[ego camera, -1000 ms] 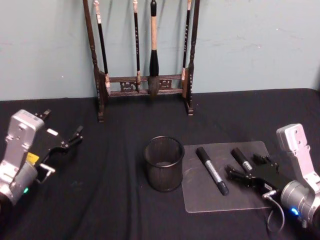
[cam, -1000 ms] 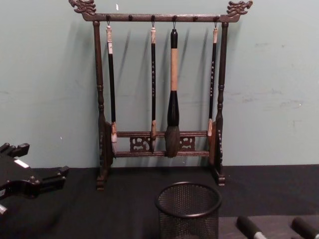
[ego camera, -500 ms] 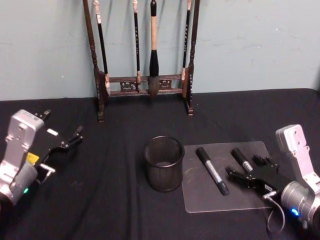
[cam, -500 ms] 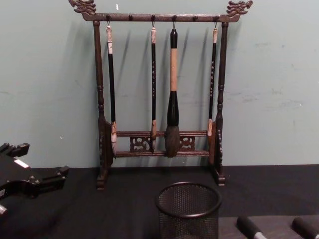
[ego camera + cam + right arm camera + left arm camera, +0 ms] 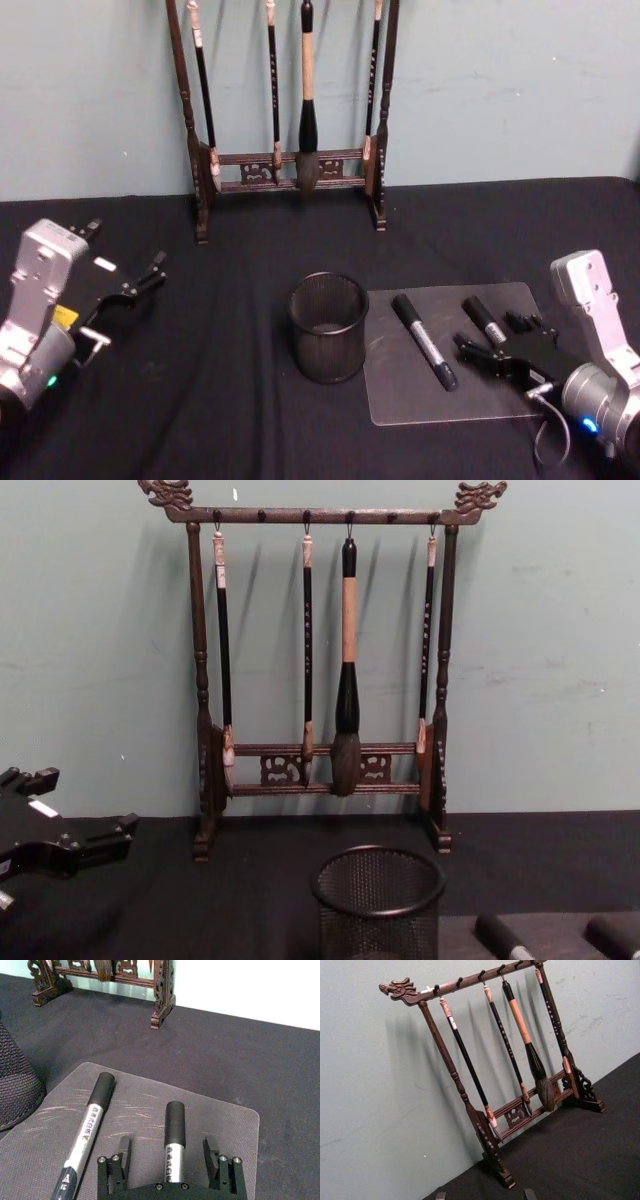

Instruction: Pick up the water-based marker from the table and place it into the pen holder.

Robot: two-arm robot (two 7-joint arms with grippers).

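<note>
Your right tool (image 5: 487, 332) is the nearer arm by a wide margin. It sits low at the 4 o'clock corner of the clear mat (image 5: 400, 400), jaws spread and holding nothing. The shorter water-based marker (image 5: 483, 320) lies flat on that mat between the two fingers without touching either, as the right wrist view shows (image 5: 175, 1125). Its long axis runs from about 11 o'clock to 5 o'clock, capped end away from you, so it lines up with the tool's reach, and I judge that closing across its width is what the grasp needs.

The longer marker (image 5: 425, 340) lies nearly parallel, just beside it at 9 o'clock. Watch the inner finger there. The pen holder (image 5: 325, 350) stands upright on the table (image 5: 230, 400) farther toward 9 o'clock, at the mat's edge.

Your left tool (image 5: 125, 245) rests far out at 9 o'clock, spread wide and empty.

Compared with a second ago, the right tool has crept only slightly. Both markers, the holder and the left tool are unmoved.
</note>
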